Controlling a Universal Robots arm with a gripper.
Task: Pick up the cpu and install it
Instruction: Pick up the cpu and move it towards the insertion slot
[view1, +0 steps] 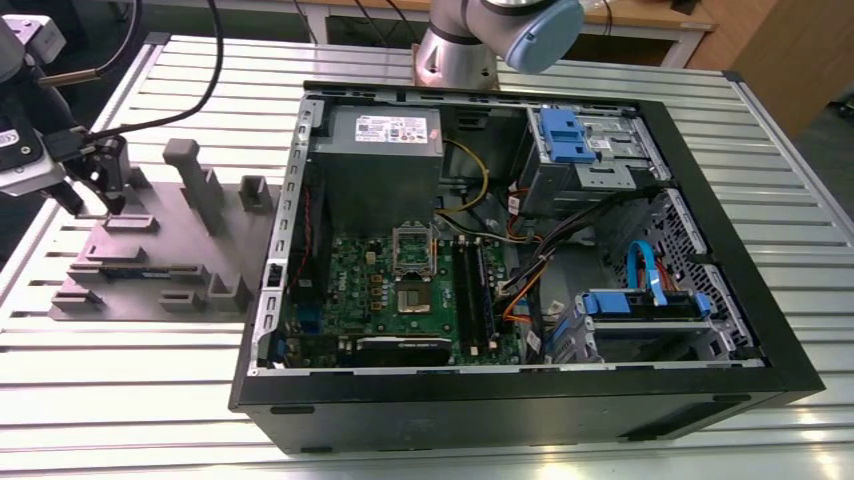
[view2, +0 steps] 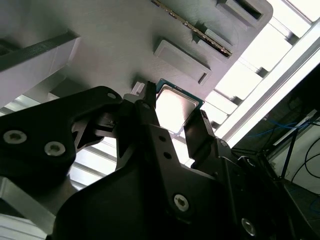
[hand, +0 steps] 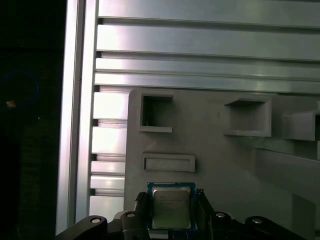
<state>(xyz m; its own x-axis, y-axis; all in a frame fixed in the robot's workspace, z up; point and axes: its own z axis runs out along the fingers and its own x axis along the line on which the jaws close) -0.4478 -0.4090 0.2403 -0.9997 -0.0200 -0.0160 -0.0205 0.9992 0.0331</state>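
**A:** What does the exterior view give us?

**B:** The black gripper (view1: 94, 205) hangs low over the grey-purple slotted plastic fixture block (view1: 147, 270) at the exterior view's left. The block lies on the ribbed aluminium counter (view1: 134, 400). The open black computer tower (view1: 507, 410) is right beside it, with its green motherboard (view1: 400, 290) and the rectangular metal socket frame (view1: 414, 255) exposed.

**A:** And the second wrist view?

**B:** The small square silver-topped cpu (view2: 175, 105) is held above the fixture. The dark fingers (view2: 197, 132) stand on either side of it, parted about as wide as the chip. They clamp it, so I judge the chip is already held.

**A:** The first wrist view?

**B:** The chip again sits between the two fingers, gripped by both, over a corner of the block near its edge.

**A:** Which step is this?

**B:** The pickup, in my judgement, with installing not begun. This grasp calls for an even squeeze on two opposite edges, because the chip is thin and flat.

**A:** Any writing?

**B:** There is faint print on the chip's lid, too small to read.
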